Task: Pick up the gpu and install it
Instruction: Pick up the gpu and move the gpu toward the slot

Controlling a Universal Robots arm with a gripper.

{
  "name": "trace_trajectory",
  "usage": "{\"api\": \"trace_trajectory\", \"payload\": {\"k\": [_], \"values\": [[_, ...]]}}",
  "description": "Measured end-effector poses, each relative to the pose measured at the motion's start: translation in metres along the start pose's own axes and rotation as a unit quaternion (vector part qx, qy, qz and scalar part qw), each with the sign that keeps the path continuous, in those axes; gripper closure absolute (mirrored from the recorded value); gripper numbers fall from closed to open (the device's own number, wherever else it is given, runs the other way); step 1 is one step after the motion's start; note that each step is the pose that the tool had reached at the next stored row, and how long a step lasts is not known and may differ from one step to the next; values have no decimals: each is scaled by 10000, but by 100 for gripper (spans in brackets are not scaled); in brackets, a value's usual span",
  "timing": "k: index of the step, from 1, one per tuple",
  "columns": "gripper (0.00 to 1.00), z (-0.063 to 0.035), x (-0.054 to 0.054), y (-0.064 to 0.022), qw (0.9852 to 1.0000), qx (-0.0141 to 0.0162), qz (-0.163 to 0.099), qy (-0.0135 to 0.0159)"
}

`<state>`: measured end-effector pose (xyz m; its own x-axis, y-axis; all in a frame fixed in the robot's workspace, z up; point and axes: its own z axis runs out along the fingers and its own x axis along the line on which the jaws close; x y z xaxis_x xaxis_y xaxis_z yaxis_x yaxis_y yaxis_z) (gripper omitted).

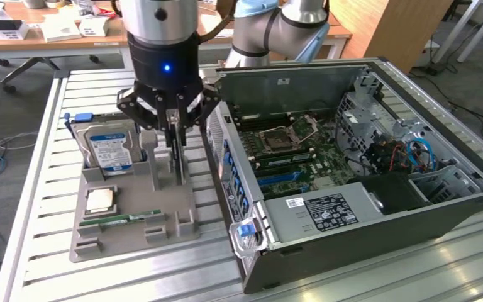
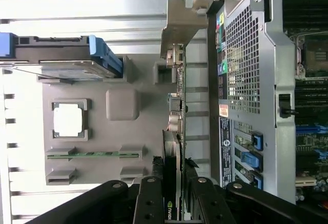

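The black multi-link gripper [image 1: 173, 126] [image 2: 173, 171] pinches the top edge of the gpu [image 1: 177, 160] [image 2: 173, 119], a thin dark-green card with a long silver end bracket. The card stands upright on edge in the grey plastic holder tray [image 1: 133, 231] [image 2: 123, 131], along the tray's edge nearest the open dark-grey computer case [image 1: 367, 248] [image 2: 246, 55]. Elsewhere on the tray sit a silver blue-labelled hard drive [image 1: 110, 151] [image 2: 61, 66], a square processor chip [image 1: 100, 200] [image 2: 68, 120] and a narrow green RAM stick [image 1: 124, 219] [image 2: 92, 155]. The tray rests on the slatted metal worktop [image 1: 48, 264].

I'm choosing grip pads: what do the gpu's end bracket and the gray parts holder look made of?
End bracket of the gpu: likely sheet metal, dull silver, thin with a folded tab. The gray parts holder: probably plastic, matte and uniformly gray with blocky pockets; printed or moulded, cannot tell.
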<state>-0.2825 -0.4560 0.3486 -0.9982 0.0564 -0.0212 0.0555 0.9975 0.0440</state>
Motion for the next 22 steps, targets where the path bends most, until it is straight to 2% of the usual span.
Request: {"api": "trace_trajectory", "payload": {"k": [7,11,15,22], "values": [[74,-319,-7,14,10000,1,0,1],[74,-467,-10,21,10000,0,0,0],[74,-581,-12,26,10000,0,0,0],[74,-715,-15,31,10000,0,0,0]]}}
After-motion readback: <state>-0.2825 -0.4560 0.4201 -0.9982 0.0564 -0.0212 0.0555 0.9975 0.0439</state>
